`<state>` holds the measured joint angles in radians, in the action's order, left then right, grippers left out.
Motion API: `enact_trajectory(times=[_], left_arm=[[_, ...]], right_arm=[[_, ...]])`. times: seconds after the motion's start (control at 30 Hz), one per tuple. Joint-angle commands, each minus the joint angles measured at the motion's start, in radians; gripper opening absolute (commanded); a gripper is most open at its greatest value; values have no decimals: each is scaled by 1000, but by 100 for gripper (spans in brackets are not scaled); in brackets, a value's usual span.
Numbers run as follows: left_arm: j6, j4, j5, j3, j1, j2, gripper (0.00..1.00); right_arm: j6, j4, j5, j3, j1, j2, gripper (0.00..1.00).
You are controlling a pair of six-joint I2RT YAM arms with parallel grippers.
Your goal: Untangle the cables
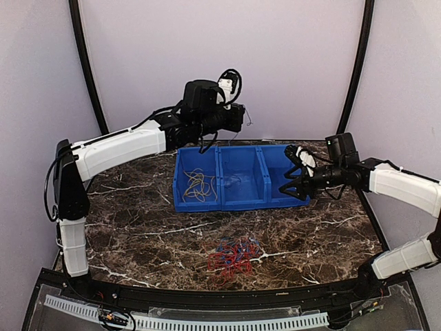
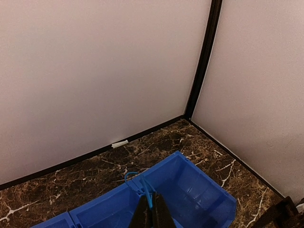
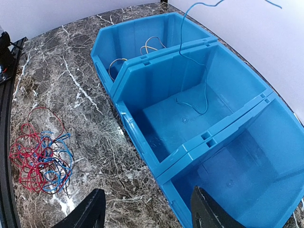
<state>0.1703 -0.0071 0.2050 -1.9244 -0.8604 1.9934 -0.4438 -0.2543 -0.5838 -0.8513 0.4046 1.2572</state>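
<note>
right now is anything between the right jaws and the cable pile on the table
Nothing visible does. The cable pile lies on the table, nearer the arm bases than the right jaws, which stand open by the right end of the blue bins. The bins sit behind that path, not across it.

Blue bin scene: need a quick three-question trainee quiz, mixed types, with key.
1. True or false: the left pincer is shut on a blue cable that trails down into the middle compartment of the blue bin.
2. In the top view, which compartment holds the yellow cables? A left, B middle, C right.
3. Fill in: the red and blue tangle lies on the ___, outside the bin.
Key: 1 true; 2 A; 3 table.
</note>
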Motion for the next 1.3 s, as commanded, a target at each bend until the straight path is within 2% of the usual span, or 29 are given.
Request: enact_trajectory(times=[0.0, 0.2, 0.53, 0.8, 0.83, 0.9, 0.93, 1.0, 1.13, 1.27], left_arm=[[33, -17, -23, 50, -3, -21, 0], [84, -31, -25, 131, -3, -7, 0], [136, -66, -13, 145, -2, 50, 0], [166, -110, -101, 163, 26, 77, 1], [167, -115, -118, 159, 29, 77, 3], [161, -140, -134, 143, 32, 77, 13], [151, -162, -137, 136, 32, 76, 21], [138, -199, -140, 111, 32, 75, 30], [126, -262, -151, 90, 32, 48, 38], [116, -244, -193, 189, 31, -47, 40]], right_arm=[[-17, 12, -13, 8, -4, 5, 63], [-24, 8, -16, 8, -4, 13, 63], [-30, -3, -22, 3, -4, 26, 63], [-33, -6, -19, 3, -5, 26, 63], [-33, -6, -20, 3, -4, 27, 63], [-33, -7, -24, 1, -5, 32, 63], [-33, -9, -25, 0, -5, 34, 63], [-34, -11, -27, 0, -5, 37, 63], [-37, -12, -23, -2, -4, 31, 63], [-53, -13, -20, 4, -4, 9, 63]])
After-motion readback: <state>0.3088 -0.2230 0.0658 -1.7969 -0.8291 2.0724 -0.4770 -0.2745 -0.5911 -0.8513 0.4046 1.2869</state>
